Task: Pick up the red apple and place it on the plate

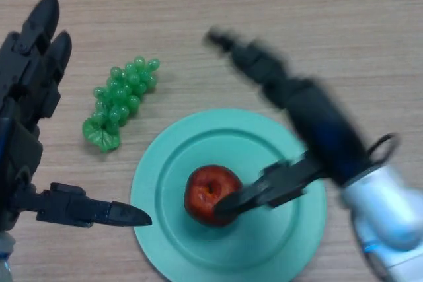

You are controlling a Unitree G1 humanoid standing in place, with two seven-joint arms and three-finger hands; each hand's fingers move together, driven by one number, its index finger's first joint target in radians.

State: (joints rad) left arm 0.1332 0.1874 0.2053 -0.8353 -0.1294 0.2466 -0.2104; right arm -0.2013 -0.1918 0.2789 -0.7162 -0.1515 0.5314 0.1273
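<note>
The apple (211, 195) sits on the plate (277, 242), low in the frame's centre. The right hand (301, 130) spreads open over it, thumb partly hiding the apple's right side. The left hand (30, 104) lies open at the left edge. Grapes (119, 100) lie upper left of the plate.

The red apple (210, 193) sits on the plate (198, 143), a little below and left of the plate's middle; it is round, glossy, dark red, with its stem hollow turned up toward the camera; its right side is partly covered by a black thumb; the plate is a round, pale teal dish with a broad flat rim and a shallow inner well; it lies flat on the wooden desk (264, 4), in the lower middle of the head view.
</note>
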